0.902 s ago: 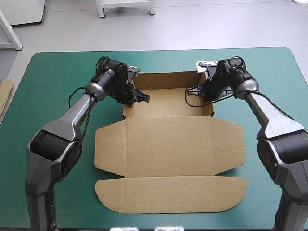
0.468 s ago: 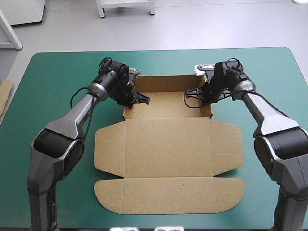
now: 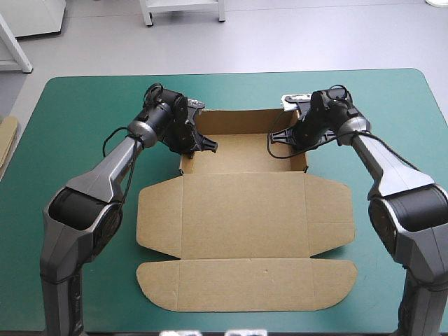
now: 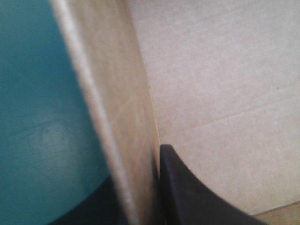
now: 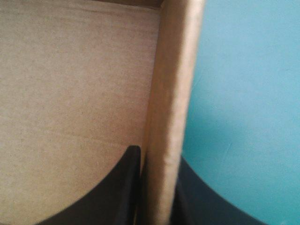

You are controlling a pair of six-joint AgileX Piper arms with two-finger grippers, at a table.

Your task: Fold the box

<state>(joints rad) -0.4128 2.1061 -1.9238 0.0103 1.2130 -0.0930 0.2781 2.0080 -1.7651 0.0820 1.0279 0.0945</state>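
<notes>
The brown box (image 3: 245,217) lies in the middle of the table as an open tray (image 3: 245,150) at the far side, its lid spread flat toward the front edge. My left gripper (image 3: 190,143) is shut on the tray's left wall (image 4: 117,117), with one black finger (image 4: 187,187) inside the tray and the other outside over the teal-green cover. My right gripper (image 3: 297,134) is shut on the right wall (image 5: 171,117) in the same way, its inner finger (image 5: 112,187) on the tray floor side. Both walls stand upright.
An edge of more brown board (image 3: 7,140) shows at the table's left edge. The teal-green cover (image 3: 91,112) shows on both sides of the box and in a narrow strip behind the tray.
Since the earliest frame both grippers have shifted slightly down. Nothing visible has changed since just before.
</notes>
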